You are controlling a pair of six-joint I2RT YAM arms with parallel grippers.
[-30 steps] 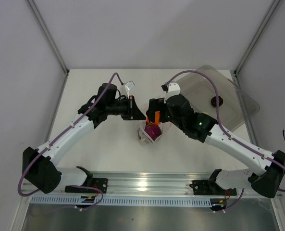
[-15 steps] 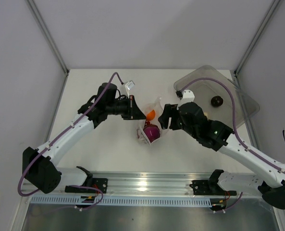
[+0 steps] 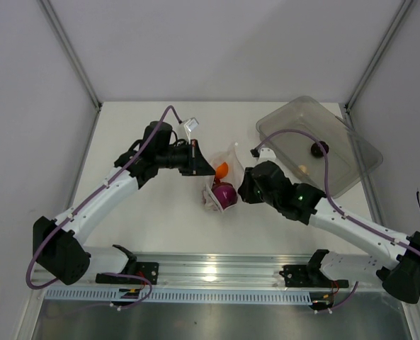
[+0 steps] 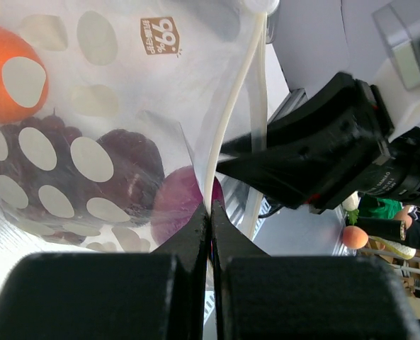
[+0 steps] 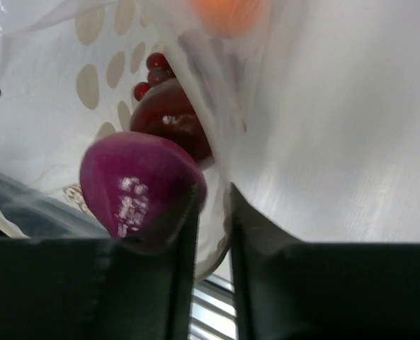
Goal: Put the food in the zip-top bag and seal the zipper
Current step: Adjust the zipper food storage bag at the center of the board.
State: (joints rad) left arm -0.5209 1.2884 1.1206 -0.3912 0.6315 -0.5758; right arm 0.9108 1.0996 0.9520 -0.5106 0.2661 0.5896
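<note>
Left gripper (image 4: 210, 212): jaws fully closed, pinching the zip-top bag (image 4: 160, 92) right on the zipper (image 4: 232, 120), the pale strip that runs up from the fingertips in the left wrist view.

Right gripper (image 5: 213, 212): fingers nearly together, with only a thin slot between them. Bag film runs down into that slot. You can't tell from these views whether it's clamped or just sitting in the gap.

In the overhead view the bag sits mid-table (image 3: 160, 212), between the two grippers. The left gripper is on the bag's upper-left edge and the right one is against its right side.

Contents, all inside the bag:
- The purple-red onion-like ball (image 5: 142, 188) is lowest, seen beyond one right-gripper finger through the bag's open mouth.
- The dark plum-like ball (image 5: 178, 117) is touching it, just behind.
- The bunch of dark red grapes (image 5: 149, 71) is beside the plum.
- The orange ball (image 5: 227, 14) is farthest from the right fingers and blurred.

The clear bin (image 3: 294, 113) sits far right, well apart from the bag.
</note>
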